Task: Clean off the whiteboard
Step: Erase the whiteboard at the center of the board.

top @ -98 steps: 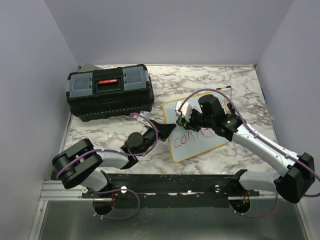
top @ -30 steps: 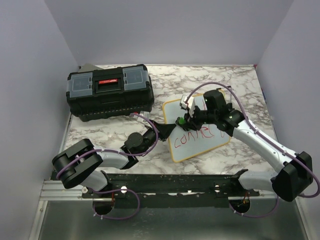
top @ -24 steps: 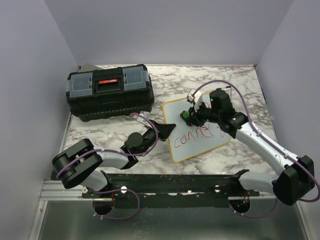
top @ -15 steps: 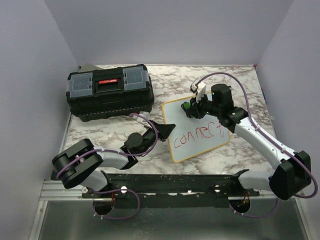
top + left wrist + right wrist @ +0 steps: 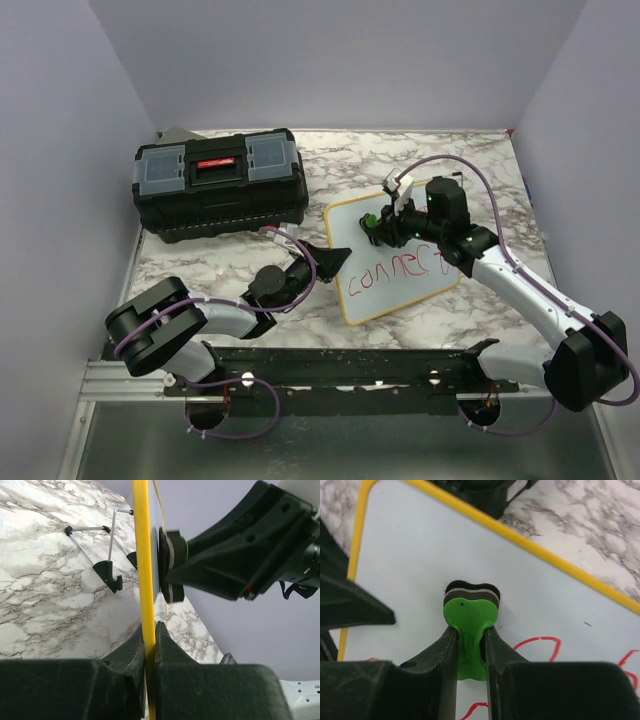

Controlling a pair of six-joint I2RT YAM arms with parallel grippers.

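Motion first, seen from above: over the last seconds the right tool [image 5: 378,225] has carried its green eraser [image 5: 371,221] off the red word [image 5: 397,268] and up to the blank upper part of the whiteboard [image 5: 350,225], which stands propped on the tabletop [image 5: 450,160]. The word still reads whole, so we judge the erasing barely begun.

Left wrist view: the left tool [image 5: 150,635] is pressed together on the yellow frame [image 5: 141,555], steadying the board, and the eraser's pad lies against its face.

Right wrist view: the right tool pinches the eraser's green handle, with the pad on bare white just above the red strokes.
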